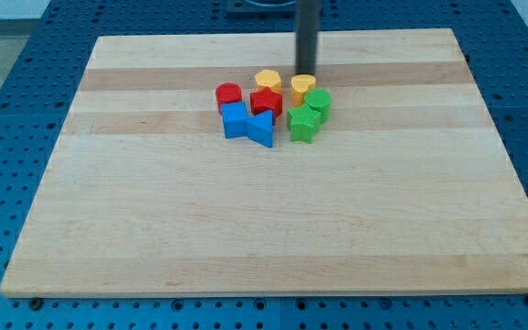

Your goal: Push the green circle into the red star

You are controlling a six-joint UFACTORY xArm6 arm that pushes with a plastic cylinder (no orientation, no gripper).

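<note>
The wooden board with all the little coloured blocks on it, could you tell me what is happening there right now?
A robot arm's dark rod is working over the light wooden board, where small blocks sit clustered near the view's top. My tip stands just behind the yellow round block, towards the view's top. The green circle block lies below and right of that yellow one. The red star block sits to its left across a small gap, so the two are not yet together.
</note>
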